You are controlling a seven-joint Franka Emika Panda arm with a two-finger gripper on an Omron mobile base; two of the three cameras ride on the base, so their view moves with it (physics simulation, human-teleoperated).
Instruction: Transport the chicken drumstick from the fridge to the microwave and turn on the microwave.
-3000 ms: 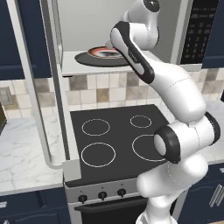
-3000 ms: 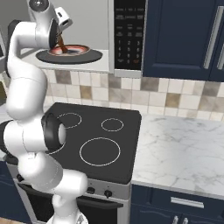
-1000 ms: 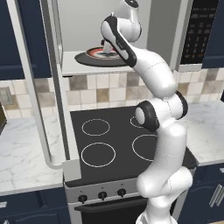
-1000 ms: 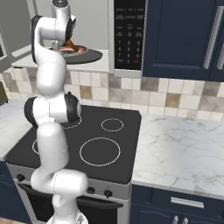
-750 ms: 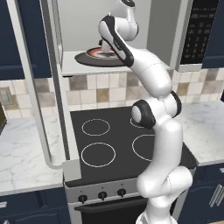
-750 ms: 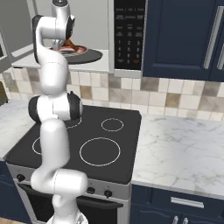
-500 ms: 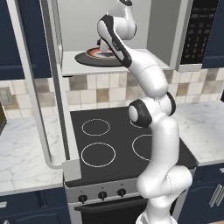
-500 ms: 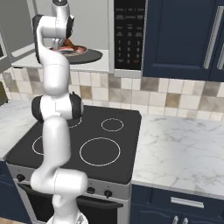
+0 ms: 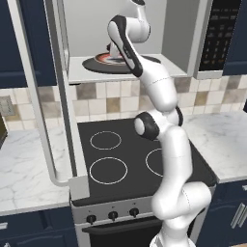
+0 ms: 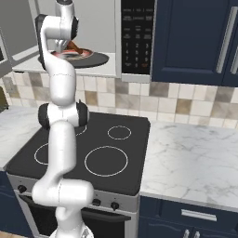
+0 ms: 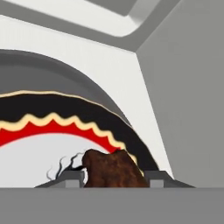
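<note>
now my pincer (image 11: 114,175) is clenched on the chicken drumstick (image 11: 114,168), which sits between my fingertips just over the red-rimmed plate (image 11: 39,148) on the turntable (image 9: 96,65) inside the open microwave (image 9: 183,58).

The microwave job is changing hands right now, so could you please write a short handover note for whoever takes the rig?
Gripper: shut on the drumstick, inside the open microwave.
Drumstick: between the fingertips, low over the plate on the turntable; whether it touches the plate cannot be told.
Microwave door: swung open to the left.
Done: drumstick brought into the microwave.
Left: release it on the plate, pull the arm out, close the door, press start on the button panel.
</note>
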